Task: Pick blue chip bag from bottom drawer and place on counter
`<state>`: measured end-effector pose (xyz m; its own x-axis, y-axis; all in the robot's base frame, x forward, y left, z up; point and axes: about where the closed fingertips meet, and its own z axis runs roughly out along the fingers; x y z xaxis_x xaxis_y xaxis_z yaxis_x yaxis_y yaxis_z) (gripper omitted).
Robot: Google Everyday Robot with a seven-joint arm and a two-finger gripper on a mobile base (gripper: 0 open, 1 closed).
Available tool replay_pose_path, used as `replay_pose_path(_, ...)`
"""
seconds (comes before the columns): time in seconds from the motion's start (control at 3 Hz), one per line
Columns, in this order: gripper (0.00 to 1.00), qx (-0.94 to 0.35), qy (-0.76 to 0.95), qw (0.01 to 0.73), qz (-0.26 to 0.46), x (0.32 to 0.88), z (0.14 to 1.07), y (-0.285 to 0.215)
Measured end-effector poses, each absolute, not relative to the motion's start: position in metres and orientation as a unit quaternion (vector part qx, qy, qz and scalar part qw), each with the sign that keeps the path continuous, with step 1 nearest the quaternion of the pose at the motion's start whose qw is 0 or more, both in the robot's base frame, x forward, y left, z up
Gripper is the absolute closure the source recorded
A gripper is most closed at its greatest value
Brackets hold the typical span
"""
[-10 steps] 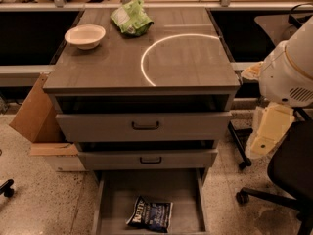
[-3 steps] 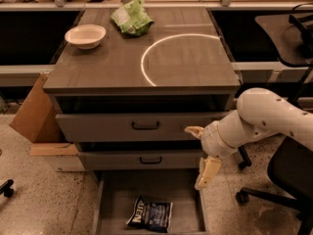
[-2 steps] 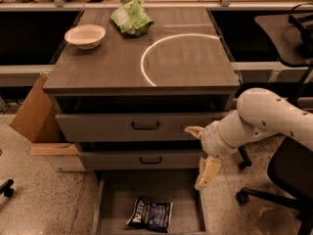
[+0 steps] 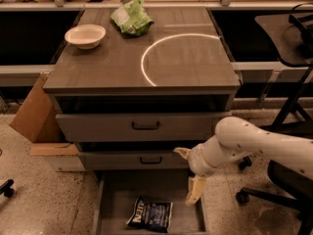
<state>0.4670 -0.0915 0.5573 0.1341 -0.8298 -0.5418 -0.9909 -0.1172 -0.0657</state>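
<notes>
The blue chip bag (image 4: 151,213) lies flat on the floor of the open bottom drawer (image 4: 117,199), near its front middle. My gripper (image 4: 186,176) hangs over the drawer's right side, above and to the right of the bag and not touching it. It is open: one finger (image 4: 182,152) points left in front of the middle drawer, the other (image 4: 194,190) points down into the bottom drawer. The counter (image 4: 190,67) with its thin white arc lies above.
A white bowl (image 4: 85,35) and a light green wrinkly bag (image 4: 131,17) sit at the back of the counter. Two upper drawers with black handles (image 4: 145,126) stand slightly open. A cardboard box (image 4: 34,116) leans at the left. An office chair (image 4: 288,199) stands at the right.
My arm has swung from the cabinet's right side down in front of the drawers, and in the last second the gripper has sunk lower and a little left over the bottom drawer. The bag has not moved.
</notes>
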Motion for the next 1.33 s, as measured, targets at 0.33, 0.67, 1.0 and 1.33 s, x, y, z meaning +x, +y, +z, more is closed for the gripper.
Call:
replay_pose_path(0.33, 0.00, -0.722, 0.627, 0.219, 0.197, 0.459, 0.490, -0.082)
replay_pose_path(0.67, 0.00, -0.715, 0.628, 0.229, 0.205, 0.455, 0.447, -0.075)
replay_pose_path(1.0, 0.00, -0.699, 0.627, 0.256, 0.230, 0.459, 0.405, -0.059)
replay_pose_path(1.33, 0.00, -0.694, 0.628, 0.251, 0.246, 0.449, 0.389, -0.055)
